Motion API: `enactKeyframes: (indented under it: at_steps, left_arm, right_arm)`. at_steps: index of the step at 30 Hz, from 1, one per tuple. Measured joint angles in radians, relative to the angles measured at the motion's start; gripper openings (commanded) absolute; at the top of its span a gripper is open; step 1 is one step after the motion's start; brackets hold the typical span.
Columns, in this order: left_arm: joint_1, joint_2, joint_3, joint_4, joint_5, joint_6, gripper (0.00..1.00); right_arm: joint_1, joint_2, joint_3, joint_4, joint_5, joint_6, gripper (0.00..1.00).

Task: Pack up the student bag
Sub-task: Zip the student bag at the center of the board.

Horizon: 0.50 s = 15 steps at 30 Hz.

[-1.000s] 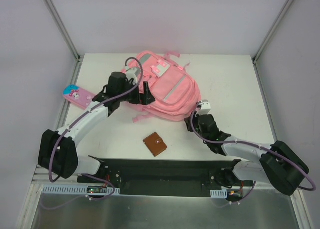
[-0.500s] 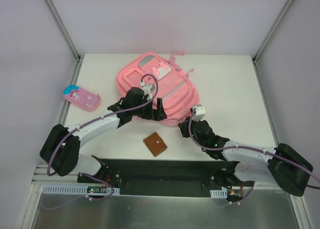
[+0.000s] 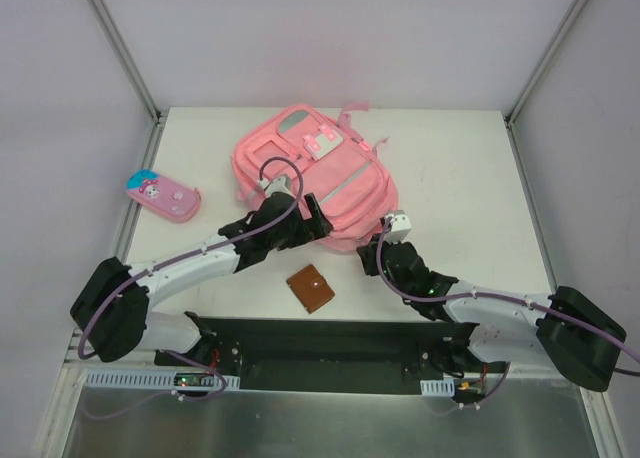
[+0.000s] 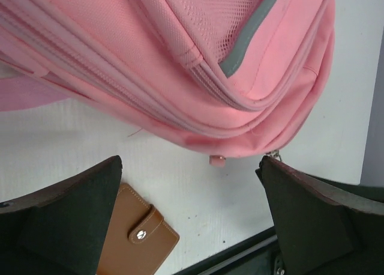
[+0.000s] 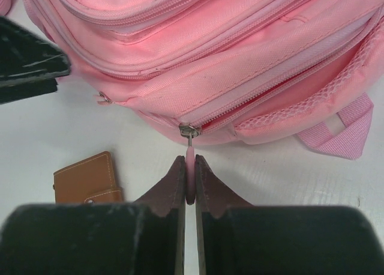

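Overhead: student bag (image 3: 320, 183) lies flat on the white worktop (image 3: 470, 178), upper centre of frame, front pockets up. At its lower edge sits the left claw (image 3: 305, 226), spread wide, holding nothing. At the bag's lower right corner is the right claw (image 3: 368, 254), closed. The brown wallet (image 3: 311, 288) is below the bag, between the two arms, touching neither. The pink pencil case (image 3: 163, 194) is at frame left, well apart from the bag.

Left wrist: bag fills the upper frame. Both fingers are far apart at the bottom corners, bare worktop between them. Wallet at bottom left, partly behind the finger on that side.

Right wrist: fingers clamped on the pink zipper pull (image 5: 190, 182), which hangs from the metal slider (image 5: 189, 131) at the bag's near edge, centre frame. Wallet at lower left. One finger of the left claw shows in the upper left corner.
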Motion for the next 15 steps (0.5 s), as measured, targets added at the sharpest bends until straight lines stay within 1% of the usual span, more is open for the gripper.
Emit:
enactKeyframes:
  at_steps: [2,3,5,6,9,10,12,13,14,15]
  left_arm:
    - [0.000,0.053,0.027,0.000,-0.008,-0.038,0.96]
    - [0.000,0.077,0.040,0.000,-0.012,-0.053,0.92]
    - [0.000,0.111,0.055,0.000,-0.019,-0.078,0.89]
    - [0.000,0.123,0.062,-0.001,-0.022,-0.090,0.84]
    - [0.000,0.152,0.079,0.000,-0.024,-0.114,0.67]
    - [0.000,0.163,0.087,0.001,-0.024,-0.123,0.53]
    - [0.001,0.187,0.102,0.003,-0.025,-0.136,0.44]
    - [0.001,0.199,0.109,0.005,-0.025,-0.139,0.37]
    - [0.002,0.208,0.113,0.007,-0.025,-0.143,0.25]
    - [0.007,0.214,0.113,0.009,-0.024,-0.148,0.16]
  right_arm:
    - [0.000,0.000,0.000,0.000,0.002,0.000,0.00]
    - [0.002,0.000,0.000,0.000,0.003,0.000,0.00]
    - [0.005,0.000,0.000,0.000,0.006,-0.001,0.00]
    - [0.006,0.000,0.000,0.000,0.008,-0.001,0.00]
    - [0.008,0.000,0.000,0.000,0.014,-0.002,0.01]
    - [0.010,0.000,0.000,0.000,0.015,-0.003,0.00]
    - [0.012,-0.001,0.000,0.000,0.017,-0.004,0.00]
    - [0.013,-0.002,0.000,0.000,0.018,-0.005,0.00]
    - [0.014,-0.003,0.000,0.000,0.019,-0.005,0.00]
    - [0.014,-0.005,0.000,-0.001,0.022,-0.007,0.00]
